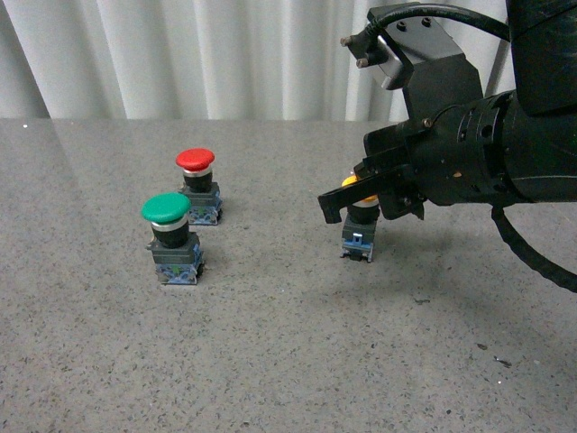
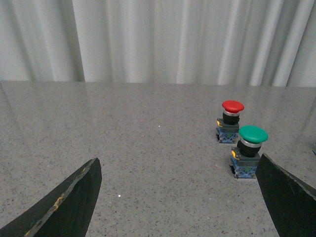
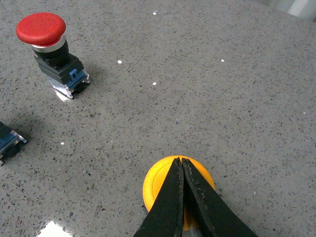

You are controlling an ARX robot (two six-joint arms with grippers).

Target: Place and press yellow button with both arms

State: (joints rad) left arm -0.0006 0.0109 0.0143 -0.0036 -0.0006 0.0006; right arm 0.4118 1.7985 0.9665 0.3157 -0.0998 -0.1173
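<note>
The yellow button (image 1: 359, 236) stands upright on the grey table right of centre, its yellow cap (image 3: 157, 182) mostly covered by my right gripper (image 1: 352, 194). Seen from the right wrist, that gripper (image 3: 182, 161) is shut, its two black fingers pressed together and lying over the top of the cap; whether they touch it I cannot tell. My left gripper (image 2: 177, 197) is open, its wide-spread fingers (image 2: 69, 202) framing bare table, with the green button near the one at the right edge of the picture. The left arm does not show in the front view.
A green-capped button (image 1: 171, 239) and a red-capped button (image 1: 197, 185) stand close together at left centre of the table (image 1: 270, 361). Both also show in the left wrist view, the green-capped button (image 2: 247, 155) and the red-capped button (image 2: 230, 121). A white curtain (image 1: 180, 54) hangs behind.
</note>
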